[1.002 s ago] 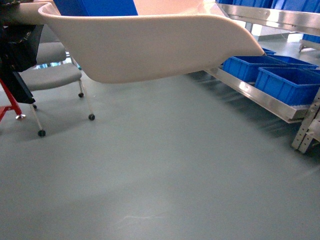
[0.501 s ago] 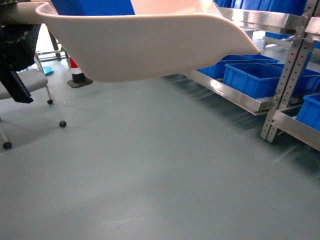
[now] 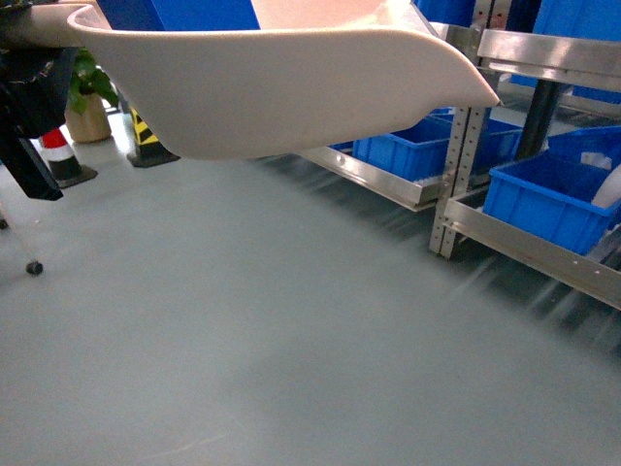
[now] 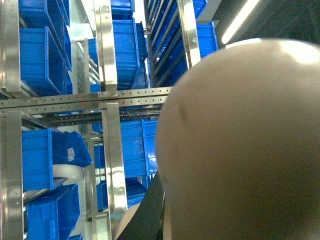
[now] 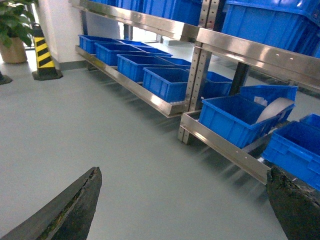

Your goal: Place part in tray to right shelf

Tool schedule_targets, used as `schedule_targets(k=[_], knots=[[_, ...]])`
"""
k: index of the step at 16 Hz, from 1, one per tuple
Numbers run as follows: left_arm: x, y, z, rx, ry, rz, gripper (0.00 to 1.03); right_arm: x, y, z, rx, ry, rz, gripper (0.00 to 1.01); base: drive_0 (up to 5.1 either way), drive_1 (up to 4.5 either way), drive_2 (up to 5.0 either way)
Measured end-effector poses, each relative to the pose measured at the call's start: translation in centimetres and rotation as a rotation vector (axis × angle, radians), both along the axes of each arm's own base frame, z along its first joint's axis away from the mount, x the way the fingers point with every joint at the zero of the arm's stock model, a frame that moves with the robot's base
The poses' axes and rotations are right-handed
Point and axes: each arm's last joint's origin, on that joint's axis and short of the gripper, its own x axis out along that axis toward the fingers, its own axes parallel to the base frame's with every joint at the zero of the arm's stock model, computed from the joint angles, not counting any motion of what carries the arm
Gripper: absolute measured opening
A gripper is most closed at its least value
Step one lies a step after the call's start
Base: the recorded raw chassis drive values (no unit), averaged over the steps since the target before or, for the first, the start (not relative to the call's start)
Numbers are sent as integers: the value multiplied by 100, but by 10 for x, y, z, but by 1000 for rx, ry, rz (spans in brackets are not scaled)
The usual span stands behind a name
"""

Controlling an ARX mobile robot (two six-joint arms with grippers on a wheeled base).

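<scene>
Tray (image 3: 291, 83) fills the top of the head view, held high above the grey floor (image 3: 291, 340) — its handle runs off left, where the holding claw is cut off, so the left grip cannot be told. In the left wrist view the tray (image 4: 245, 145) is a blurred beige mass, close up. Right gripper (image 5: 185, 205) spread wide, nothing between its dark fingers (image 5: 70, 210). Shelf racks with blue crates (image 3: 553, 199) stand far right. A blue thing shows inside the tray, at the top edge of the view.
</scene>
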Motion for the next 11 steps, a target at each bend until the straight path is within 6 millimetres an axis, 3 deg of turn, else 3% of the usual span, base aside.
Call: schedule_targets(k=[11], knots=[[0, -1, 0, 1, 0, -4, 15, 0, 0, 0, 0, 0, 0, 98, -163, -163, -163]])
